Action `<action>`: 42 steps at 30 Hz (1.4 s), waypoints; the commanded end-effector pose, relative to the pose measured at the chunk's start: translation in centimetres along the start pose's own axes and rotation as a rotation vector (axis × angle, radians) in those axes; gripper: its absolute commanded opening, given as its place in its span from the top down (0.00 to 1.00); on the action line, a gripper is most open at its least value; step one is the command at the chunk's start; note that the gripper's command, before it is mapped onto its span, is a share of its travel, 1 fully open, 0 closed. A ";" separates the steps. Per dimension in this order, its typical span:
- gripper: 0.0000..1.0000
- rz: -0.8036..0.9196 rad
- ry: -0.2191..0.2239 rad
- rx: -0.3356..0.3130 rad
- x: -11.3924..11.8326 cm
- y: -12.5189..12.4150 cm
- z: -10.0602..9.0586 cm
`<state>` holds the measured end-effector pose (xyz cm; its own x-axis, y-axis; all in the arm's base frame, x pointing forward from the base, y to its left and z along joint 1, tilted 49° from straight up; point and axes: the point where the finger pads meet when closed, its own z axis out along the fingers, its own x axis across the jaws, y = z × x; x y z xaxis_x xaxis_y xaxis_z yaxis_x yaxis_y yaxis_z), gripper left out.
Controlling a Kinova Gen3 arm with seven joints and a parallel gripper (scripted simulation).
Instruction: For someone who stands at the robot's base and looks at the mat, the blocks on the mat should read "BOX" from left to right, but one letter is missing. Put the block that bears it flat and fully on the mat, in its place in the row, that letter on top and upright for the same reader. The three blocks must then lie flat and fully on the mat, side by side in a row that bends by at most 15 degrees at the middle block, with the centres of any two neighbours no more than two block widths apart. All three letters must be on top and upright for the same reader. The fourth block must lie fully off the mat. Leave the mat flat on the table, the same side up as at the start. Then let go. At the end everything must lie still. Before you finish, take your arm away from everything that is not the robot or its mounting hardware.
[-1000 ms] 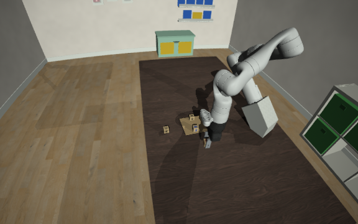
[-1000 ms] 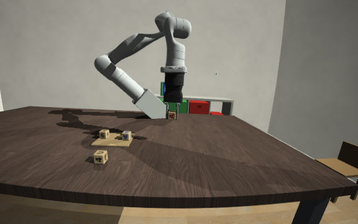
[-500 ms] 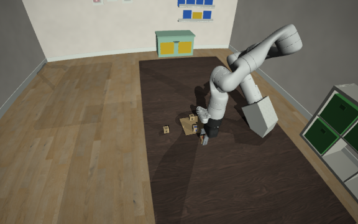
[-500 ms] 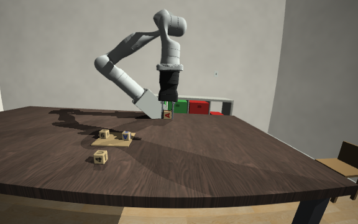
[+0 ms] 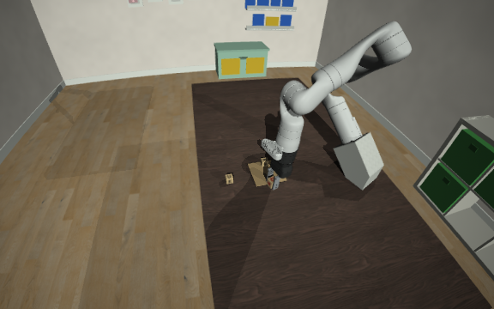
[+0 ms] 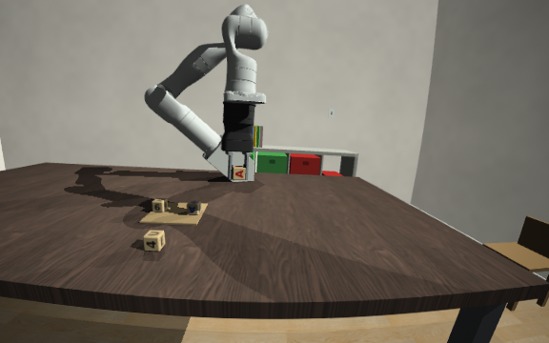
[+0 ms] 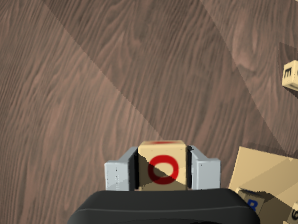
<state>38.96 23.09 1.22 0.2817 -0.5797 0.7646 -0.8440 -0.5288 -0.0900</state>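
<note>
One red "O" block [image 7: 160, 165] in tool [image 7: 162, 171]

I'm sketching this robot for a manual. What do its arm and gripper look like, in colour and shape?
The arm is a chain of smooth, rounded, pale grey tube segments with thin dark seam lines at the joints. It rises from a light grey box-shaped base. The gripper has a blocky matt black body and two flat, pale blue-grey fingers. No cables or markings show.

On the table [image 6: 351, 248] lay a mat [image 6: 172, 218] bearing two blocks [image 6: 158, 205] [image 6: 193, 207] side by side. Another block [image 6: 153, 239] sat off it, nearer the front edge.
</note>
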 end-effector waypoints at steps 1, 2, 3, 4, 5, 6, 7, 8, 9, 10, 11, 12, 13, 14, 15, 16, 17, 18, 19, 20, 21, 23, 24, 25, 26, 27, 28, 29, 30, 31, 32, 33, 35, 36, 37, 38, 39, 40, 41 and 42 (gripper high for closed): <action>0.43 -0.035 -0.015 -0.002 1.2 0.1 -0.4; 0.43 -0.063 -0.015 -0.002 1.6 0.2 -0.5; 0.43 -0.092 -0.014 -0.001 2.1 0.3 -0.5; 0.43 -0.092 -0.014 -0.001 2.1 0.3 -0.5; 0.43 -0.092 -0.014 -0.001 2.1 0.3 -0.5; 0.43 -0.121 -0.013 -0.001 2.6 0.4 -0.5; 0.43 -0.151 -0.012 -0.001 3.1 0.5 -0.5; 0.43 -0.181 -0.011 -0.001 3.5 0.6 -0.5; 0.43 -0.212 -0.011 -0.001 4.0 0.7 -0.5; 0.43 -0.243 -0.010 -0.001 4.5 0.9 -0.5; 0.43 -0.275 -0.010 -0.002 4.9 1.0 -0.5; 0.43 -0.307 -0.009 -0.002 5.4 1.2 -0.5; 0.43 -0.339 -0.009 -0.003 5.9 1.4 -0.5; 0.43 -0.371 -0.009 -0.003 6.3 1.6 -0.5; 0.43 -0.404 -0.009 -0.004 6.8 1.8 -0.5; 0.43 -0.437 -0.008 -0.004 7.2 2.0 -0.4; 0.43 -0.469 -0.009 -0.005 7.6 2.2 -0.4; 0.43 -0.502 -0.009 -0.006 8.0 2.4 -0.4; 0.43 -0.535 -0.009 -0.006 8.4 2.7 -0.3; 0.43 -0.567 -0.010 -0.007 8.8 2.9 -0.3; 0.43 -0.567 -0.010 -0.007 8.8 2.9 -0.3; 0.43 -0.599 -0.010 -0.008 9.2 3.2 -0.2; 0.43 -0.631 -0.011 -0.009 9.5 3.4 -0.2; 0.43 -0.663 -0.012 -0.009 9.9 3.7 -0.1; 0.43 -0.694 -0.013 -0.010 10.2 3.9 -0.1; 0.43 -0.725 -0.014 -0.010 10.6 4.2 0.0; 0.43 -0.755 -0.015 -0.011 10.9 4.5 0.0; 0.43 -0.785 -0.016 -0.011 11.2 4.7 0.1; 0.43 -0.814 -0.017 -0.012 11.5 5.0 0.1; 0.43 -0.842 -0.018 -0.012 11.7 5.2 0.2; 0.43 -0.869 -0.020 -0.012 12.0 5.5 0.3; 0.43 -0.896 -0.021 -0.012 12.2 5.7 0.3; 0.43 -0.946 -0.024 -0.012 12.7 6.2 0.4; 0.43 -0.970 -0.025 -0.012 12.9 6.5 0.5; 0.43 -0.993 -0.026 -0.012 13.1 6.7 0.5; 0.43 -0.993 -0.026 -0.012 13.1 6.7 0.5; 0.43 -0.993 -0.026 -0.012 13.1 6.7 0.5; 0.43 -1.014 -0.028 -0.012 13.2 6.9 0.6; 0.43 -1.035 -0.029 -0.011 13.4 7.1 0.6; 0.43 -1.054 -0.030 -0.011 13.6 7.3 0.6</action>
<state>37.18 11.17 10.39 0.8808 0.1533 0.4481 -0.1828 -0.7628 0.6203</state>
